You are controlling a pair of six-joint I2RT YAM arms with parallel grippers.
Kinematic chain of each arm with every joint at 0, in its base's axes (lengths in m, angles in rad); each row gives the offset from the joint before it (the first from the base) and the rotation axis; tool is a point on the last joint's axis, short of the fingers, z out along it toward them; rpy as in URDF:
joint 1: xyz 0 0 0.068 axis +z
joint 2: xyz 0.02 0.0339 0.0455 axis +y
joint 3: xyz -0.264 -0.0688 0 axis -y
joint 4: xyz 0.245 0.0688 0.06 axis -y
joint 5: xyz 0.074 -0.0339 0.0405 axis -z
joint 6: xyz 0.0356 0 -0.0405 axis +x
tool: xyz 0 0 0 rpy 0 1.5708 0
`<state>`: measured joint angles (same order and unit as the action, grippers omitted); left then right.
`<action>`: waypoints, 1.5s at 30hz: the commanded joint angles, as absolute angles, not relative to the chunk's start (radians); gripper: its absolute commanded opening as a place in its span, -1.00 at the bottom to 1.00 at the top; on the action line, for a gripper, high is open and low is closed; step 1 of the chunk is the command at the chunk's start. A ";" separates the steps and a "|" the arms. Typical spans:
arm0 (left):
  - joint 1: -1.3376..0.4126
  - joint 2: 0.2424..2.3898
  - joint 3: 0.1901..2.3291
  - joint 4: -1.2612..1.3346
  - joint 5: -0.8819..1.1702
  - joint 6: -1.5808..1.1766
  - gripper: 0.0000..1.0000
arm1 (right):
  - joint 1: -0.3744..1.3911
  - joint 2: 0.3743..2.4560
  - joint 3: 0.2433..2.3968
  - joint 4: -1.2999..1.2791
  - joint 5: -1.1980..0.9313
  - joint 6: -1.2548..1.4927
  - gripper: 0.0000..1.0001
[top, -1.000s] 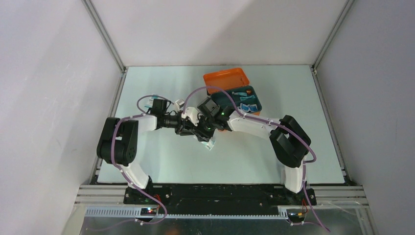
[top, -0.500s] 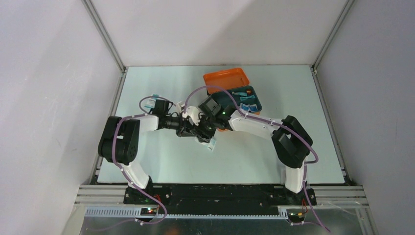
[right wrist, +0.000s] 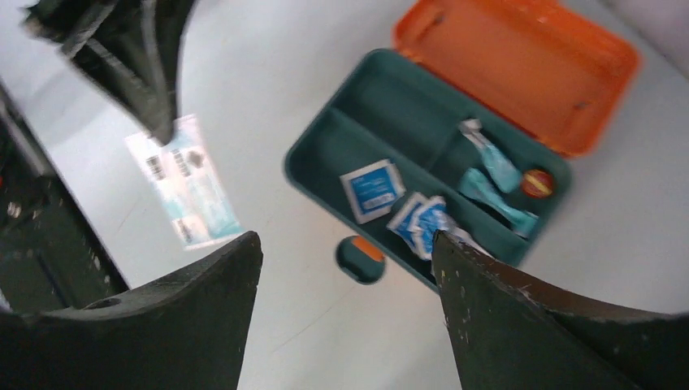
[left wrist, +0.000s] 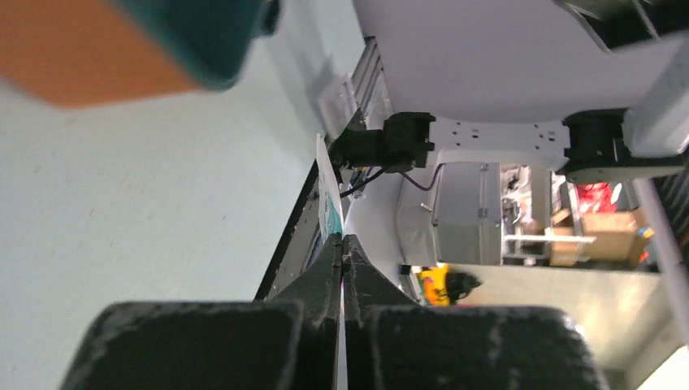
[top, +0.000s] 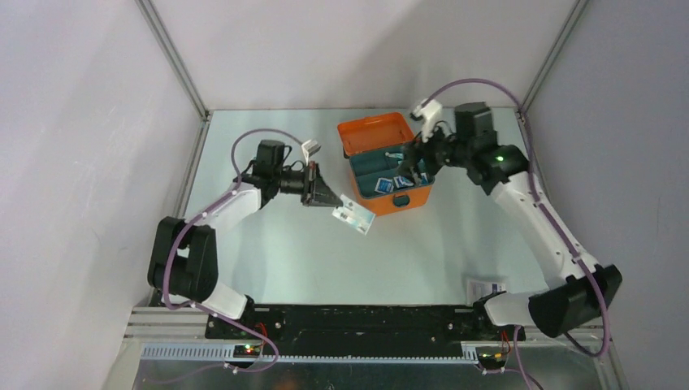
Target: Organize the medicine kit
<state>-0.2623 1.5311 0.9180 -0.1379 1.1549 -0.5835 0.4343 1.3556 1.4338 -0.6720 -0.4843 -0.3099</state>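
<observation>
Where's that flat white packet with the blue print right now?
In the top view, the packet sits left of centre, by the near left corner of the orange medicine kit. The left gripper pinches its edge.

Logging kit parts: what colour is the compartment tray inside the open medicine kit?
Dark teal; the compartment tray shows best in the right wrist view.

In the left wrist view we saw the medicine kit [left wrist: 89, 49] only as a blurred orange-and-teal corner cut by the top edge, and the packet [left wrist: 327, 191] stood edge-on, its face hidden. In the right wrist view the packet's print and the sachets [right wrist: 372, 189] were too blurred to read, and the left hand [right wrist: 161, 130] ran off the top edge.
</observation>
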 commanded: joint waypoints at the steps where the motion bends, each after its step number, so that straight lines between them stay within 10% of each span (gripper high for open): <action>1: -0.306 1.455 1.098 -0.099 1.162 -0.654 -1.00 | 0.296 1.313 1.368 -0.580 -0.501 -0.170 0.64; 14: -0.316 1.609 1.252 0.237 0.529 -1.040 -1.00 | 0.090 1.316 1.324 -0.513 -0.499 -0.009 0.72; 45: -0.407 1.742 1.203 0.101 0.330 -1.067 -1.00 | 0.057 1.322 1.297 -0.500 -0.564 -0.005 0.71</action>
